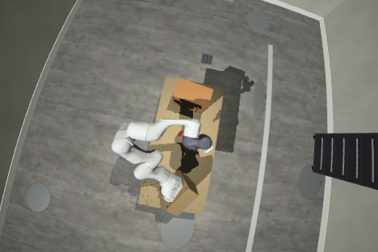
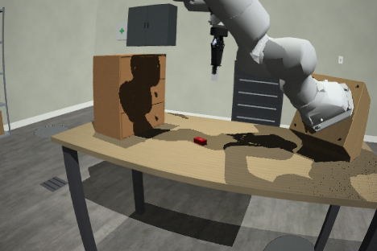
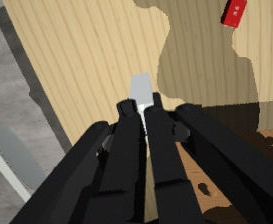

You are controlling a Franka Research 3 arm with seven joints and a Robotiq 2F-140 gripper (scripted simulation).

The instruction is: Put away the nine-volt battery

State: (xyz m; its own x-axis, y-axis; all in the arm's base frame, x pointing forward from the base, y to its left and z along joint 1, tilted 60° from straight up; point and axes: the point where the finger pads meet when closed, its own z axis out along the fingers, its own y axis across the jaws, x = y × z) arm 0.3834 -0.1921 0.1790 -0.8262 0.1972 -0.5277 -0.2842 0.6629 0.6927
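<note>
The gripper [image 2: 214,73] hangs high above the table [image 2: 181,160], pointing straight down. Its fingers are clenched together and grasp nothing. The red battery [image 2: 200,141] lies flat on the table, well below the gripper and a little to its side, apart from the chest [image 2: 109,96]. The chest stands near the table's far end, with all drawers pushed in. The arm's shadow covers part of the chest's front.

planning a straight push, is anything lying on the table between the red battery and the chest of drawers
Nothing lies there. In the exterior view the stretch from the red battery to the chest holds only bare wood crossed by the arm's shadow; the shut gripper hangs well above.
</note>
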